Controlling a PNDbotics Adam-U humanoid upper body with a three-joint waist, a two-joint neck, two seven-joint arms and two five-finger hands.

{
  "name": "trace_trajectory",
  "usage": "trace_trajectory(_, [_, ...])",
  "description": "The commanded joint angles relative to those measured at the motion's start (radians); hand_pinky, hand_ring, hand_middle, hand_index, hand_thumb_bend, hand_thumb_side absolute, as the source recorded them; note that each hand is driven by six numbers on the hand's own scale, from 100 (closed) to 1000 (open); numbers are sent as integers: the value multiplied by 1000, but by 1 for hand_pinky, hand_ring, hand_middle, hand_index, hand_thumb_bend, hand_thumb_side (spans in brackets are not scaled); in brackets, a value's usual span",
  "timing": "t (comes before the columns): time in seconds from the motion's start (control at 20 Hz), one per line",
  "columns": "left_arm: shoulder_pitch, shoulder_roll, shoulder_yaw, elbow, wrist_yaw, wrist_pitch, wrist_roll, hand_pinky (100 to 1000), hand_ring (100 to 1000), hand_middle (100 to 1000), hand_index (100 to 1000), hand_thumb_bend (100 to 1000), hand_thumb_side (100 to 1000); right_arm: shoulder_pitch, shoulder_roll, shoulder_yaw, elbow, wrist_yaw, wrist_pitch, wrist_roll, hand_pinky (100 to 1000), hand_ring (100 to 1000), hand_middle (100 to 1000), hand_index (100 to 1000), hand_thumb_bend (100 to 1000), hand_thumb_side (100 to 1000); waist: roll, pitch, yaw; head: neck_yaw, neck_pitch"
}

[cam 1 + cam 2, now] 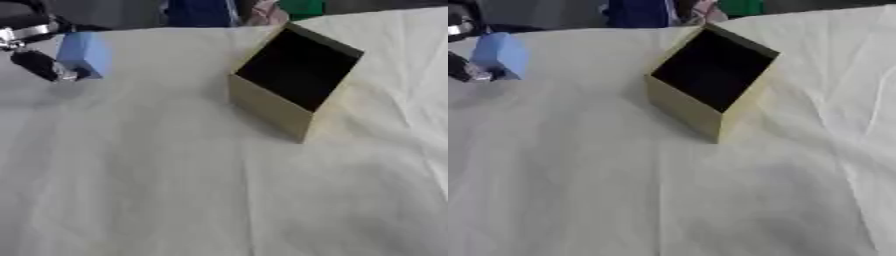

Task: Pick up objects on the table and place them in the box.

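While the block [85,52], a light blue one, sits up at the far left of the bench [175,190], the left hand [39,62] is right against it. That hand comes in from the upper left corner, black with a silver band near the wrist, and a dark finger [37,65] reaches down along the block's left side, its pale tip close to the block's lower corner. I cannot tell whether the fingers are closed round the block or only lying beside it; too little of the hand shows. Whether the block rests on the cloth or hangs just above it is also unclear, though a soft shadow lies on the cloth below and to the left of it.

To the right of the block, well apart from it, stands the box [267,107]. It is tan cardboard, open at the top, dark inside, and turned so that one corner points toward the near edge. It sits flat, with its opening facing straight up.

A white cloth [394,90] covers the bench, creased in long folds on the right side.

Beyond the far edge something dark blue [197,12] and something green [302,7] show. The right hand appears in neither view.
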Motion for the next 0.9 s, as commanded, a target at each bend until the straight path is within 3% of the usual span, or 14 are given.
trace_trajectory(0.05, [-36,-16,12,-44,47,-354,-354,964,815,572,765,100,236,-7,-11,-9,-16,-9,-5,0,657,833,632,737,100,824,-4,-22,-4,-2,3])
trace_trajectory(0.3, [-54,-83,18,-114,109,-304,-354,954,810,563,761,100,279,-17,-16,-12,-16,-18,-12,-1,658,831,632,737,100,823,-5,-22,-16,-25,7])
trace_trajectory(0.55, [-53,-155,54,-201,119,-159,-320,937,802,545,750,100,287,-31,-15,-15,-16,-32,-20,-4,658,831,633,737,100,822,-11,-17,-34,-41,0])
trace_trajectory(0.75, [-49,-236,78,-293,-18,-48,-188,924,799,544,749,100,282,-58,-15,-12,-16,-56,-30,2,659,830,633,737,100,821,-22,-7,-61,5,-10])
trace_trajectory(0.9, [-36,-299,81,-341,-144,-11,-83,913,800,555,751,100,269,-79,-15,-11,-16,-79,-39,12,659,829,633,736,100,820,-29,-1,-81,65,-12])
